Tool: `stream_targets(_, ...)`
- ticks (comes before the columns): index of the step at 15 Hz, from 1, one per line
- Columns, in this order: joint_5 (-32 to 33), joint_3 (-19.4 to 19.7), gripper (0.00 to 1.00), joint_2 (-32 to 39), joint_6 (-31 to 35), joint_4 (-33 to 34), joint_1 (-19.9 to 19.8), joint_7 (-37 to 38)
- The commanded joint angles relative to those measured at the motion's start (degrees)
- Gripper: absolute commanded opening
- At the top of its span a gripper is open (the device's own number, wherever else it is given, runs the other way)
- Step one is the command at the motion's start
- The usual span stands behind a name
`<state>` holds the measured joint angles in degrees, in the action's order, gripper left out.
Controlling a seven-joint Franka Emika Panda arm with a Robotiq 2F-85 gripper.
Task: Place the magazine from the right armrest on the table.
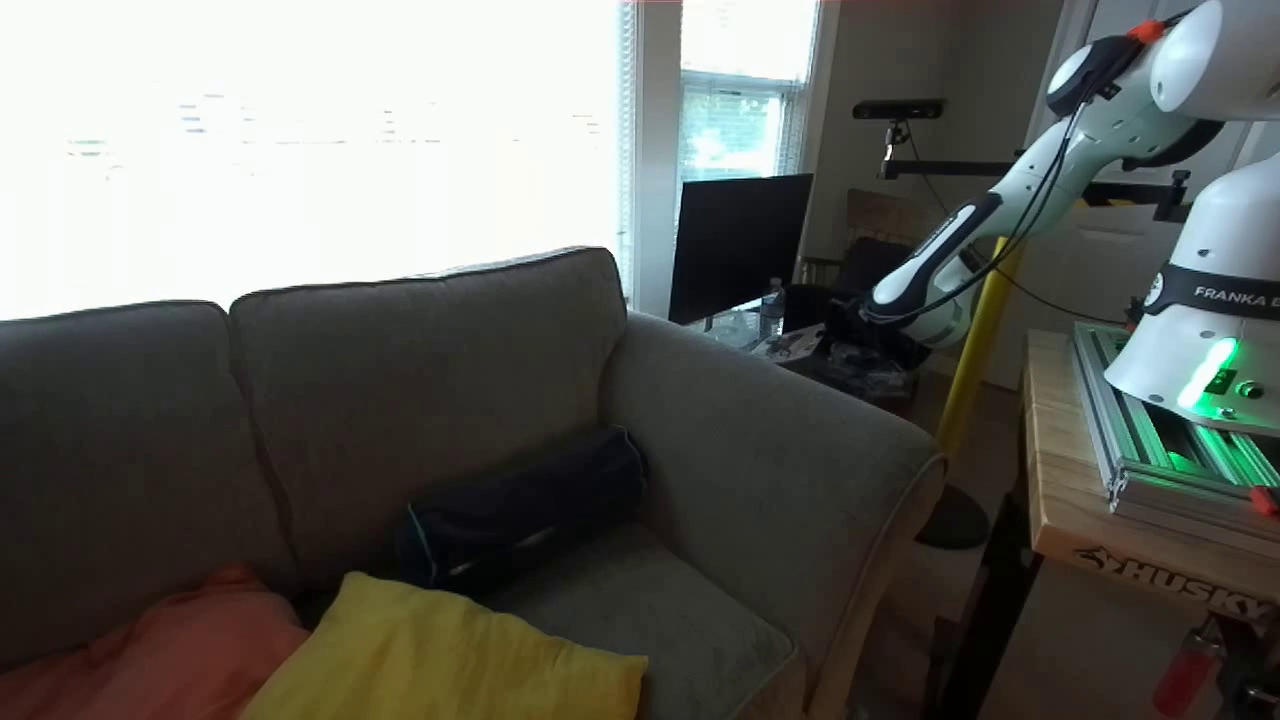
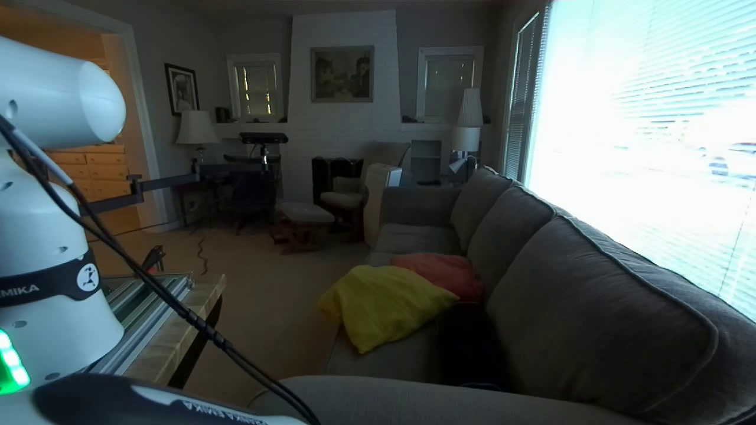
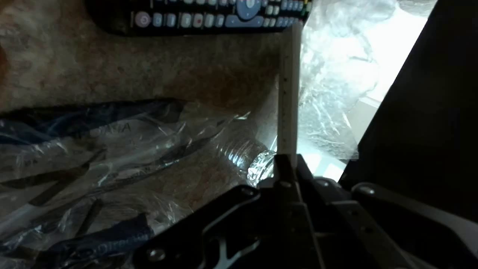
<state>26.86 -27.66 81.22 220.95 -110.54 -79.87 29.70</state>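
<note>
In the wrist view my gripper (image 3: pixel 292 161) is shut on the magazine (image 3: pixel 289 93), which shows edge-on as a thin whitish strip reaching away from the fingertips. Its far end is by a black remote (image 3: pixel 209 18). Below is a mottled brownish surface (image 3: pixel 142 71) with clutter. In an exterior view the dark gripper (image 1: pixel 855 325) is over the cluttered dark table (image 1: pixel 865 385), beyond the right armrest (image 1: pixel 770 420); its fingertips are too dark to tell apart. The armrest also shows in an exterior view (image 2: pixel 413 401), where the gripper is out of view.
Clear plastic bags (image 3: pixel 112 157) and a bottle (image 3: pixel 242 155) lie near the fingers. A black monitor (image 1: pixel 742 245) and a water bottle (image 1: pixel 772 308) stand beside the gripper. A yellow pole (image 1: pixel 972 370) and wooden bench (image 1: pixel 1060 480) are nearby. Cushions (image 1: pixel 450 650) lie on the sofa.
</note>
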Motion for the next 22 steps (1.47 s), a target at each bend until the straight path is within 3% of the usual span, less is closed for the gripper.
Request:
stream_targets(1,1.29,-0.98,0.02,4.28,-3.44,5.25,-1.42,0.86)
stream_targets(2,0.27,-0.76,0.29,4.56,-3.75,5.88,-1.23,0.39)
stream_targets(3,-1.15,-0.5,0.29,4.39,-4.12,6.31,-0.9,0.03)
stream_targets(5,-6.0,0.73,0.42,2.81,-3.99,6.4,0.71,-0.75)
stream_targets(8,-20.52,4.83,0.63,-2.59,-2.27,4.55,5.98,-2.37)
stream_targets(10,-29.68,10.23,0.77,-8.83,-1.4,1.33,11.45,-0.68)
stream_targets(13,-41.48,14.9,0.99,-16.1,-3.59,-2.75,18.46,-4.03)
stream_targets(18,-50.02,23.63,1.0,-26.11,-10.04,-8.81,31.34,-6.92)
stream_targets(22,-43.68,25.89,1.0,-33.47,-14.6,-15.48,36.53,-9.39)
